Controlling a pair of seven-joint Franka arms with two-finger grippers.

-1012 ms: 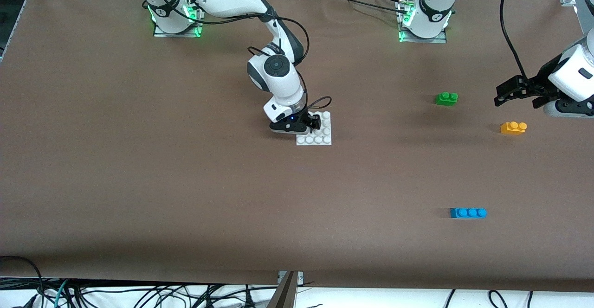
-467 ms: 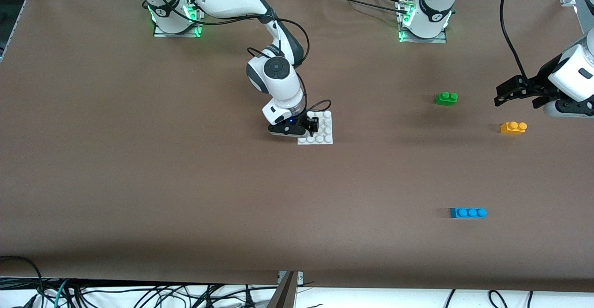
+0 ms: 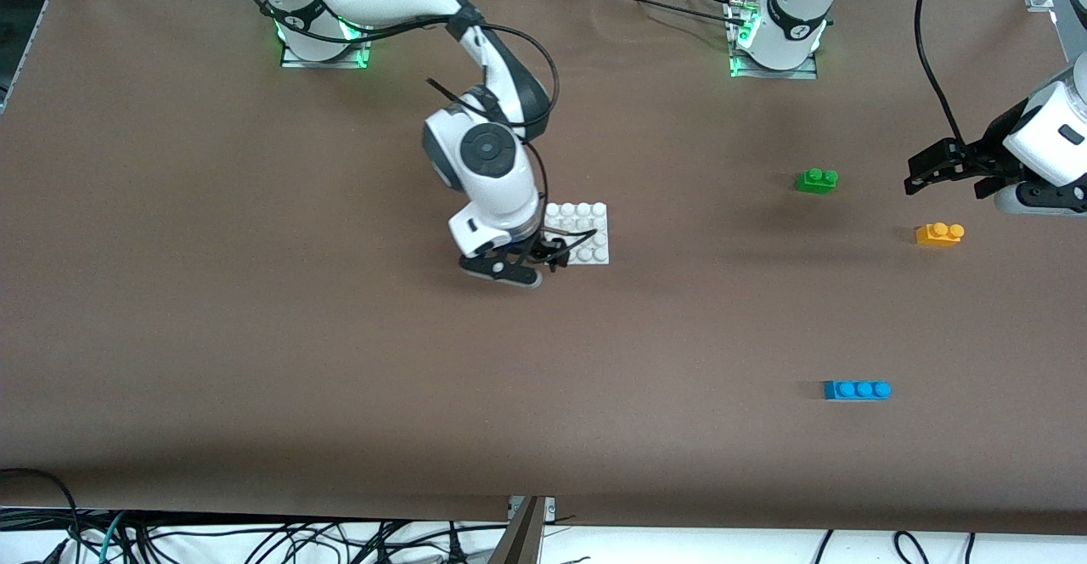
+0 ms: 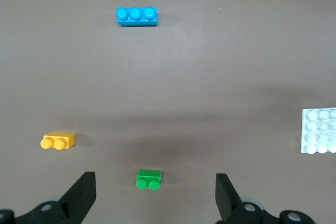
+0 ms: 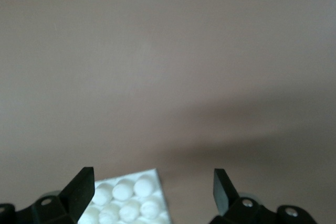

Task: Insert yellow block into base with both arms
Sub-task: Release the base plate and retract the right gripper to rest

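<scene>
The white studded base (image 3: 584,233) lies flat mid-table and shows in part in the right wrist view (image 5: 128,199). My right gripper (image 3: 548,256) hangs open just above the base's corner at the right arm's end, holding nothing. The yellow block (image 3: 938,234) sits toward the left arm's end of the table. My left gripper (image 3: 941,170) hovers open and empty over the table beside the block. In the left wrist view the yellow block (image 4: 58,140) lies off to one side of the open left gripper (image 4: 154,198), and the base (image 4: 319,130) shows at the frame's edge.
A green two-stud brick (image 3: 817,180) (image 4: 148,178) lies between the base and the yellow block, farther from the front camera than the block. A blue three-stud brick (image 3: 857,389) (image 4: 136,16) lies nearer to the front camera. Cables hang along the table's front edge.
My right gripper has opened, let go of the base, risen and drawn back toward the right arm's end. The base stays flat on the table. The left arm has not moved.
</scene>
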